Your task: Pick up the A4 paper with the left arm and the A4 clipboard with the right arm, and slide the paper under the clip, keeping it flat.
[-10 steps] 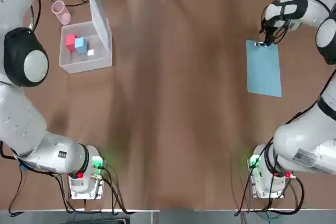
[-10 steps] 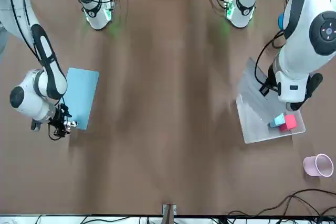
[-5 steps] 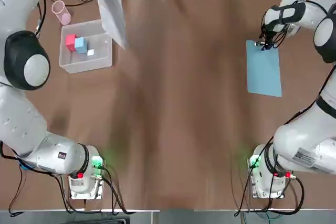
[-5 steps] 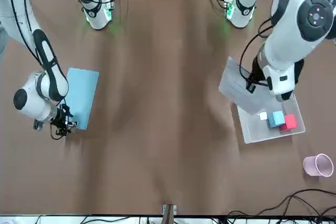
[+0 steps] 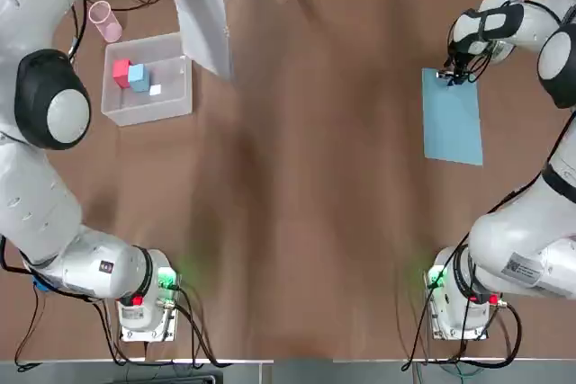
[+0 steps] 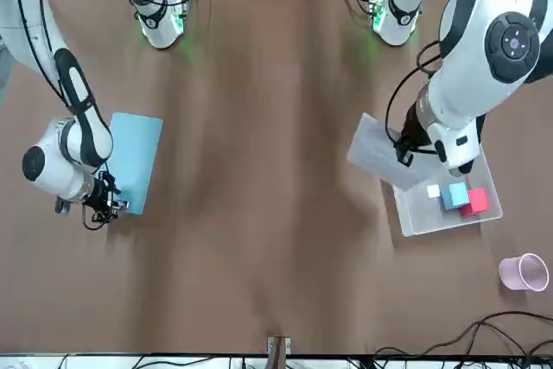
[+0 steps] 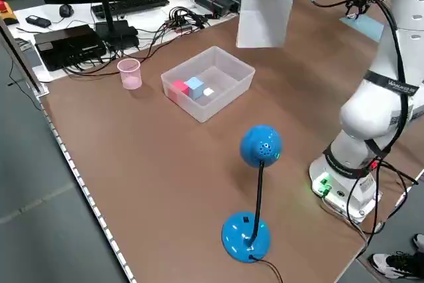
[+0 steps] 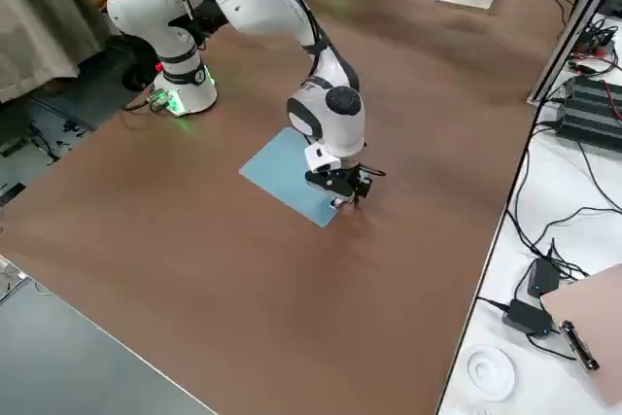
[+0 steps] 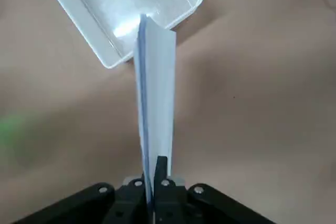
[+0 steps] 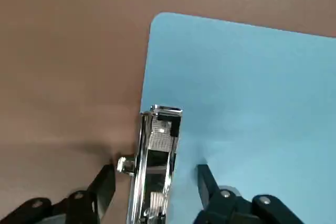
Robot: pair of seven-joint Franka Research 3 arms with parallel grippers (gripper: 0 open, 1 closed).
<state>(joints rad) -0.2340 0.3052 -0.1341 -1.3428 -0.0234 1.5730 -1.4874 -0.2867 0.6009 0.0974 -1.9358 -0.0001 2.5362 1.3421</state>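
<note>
The A4 paper [image 5: 205,24] hangs in the air beside the clear bin, pinched at its top edge by my left gripper [image 6: 404,146], which is shut on it. In the left wrist view the paper [image 9: 155,93] shows edge-on, dropping from between the fingers of that gripper [image 9: 153,169]. The light blue A4 clipboard [image 5: 452,119] lies flat at the table's right side. My right gripper [image 10: 155,179] stands low over its far short edge, fingers apart on either side of the metal clip [image 10: 157,145]. A gap shows on both sides of the clip.
The clear bin [image 5: 117,110] at the far left holds a red, a blue and a small white block. A pink cup [image 5: 103,20] stands behind it. Cables run along the far table edge. A blue desk-lamp-like stand [image 7: 260,147] rises near the left arm's base.
My left arm has carried the paper from over the bin toward the table's middle. The right gripper has stayed at the clip, its fingers drawing a little closer together.
</note>
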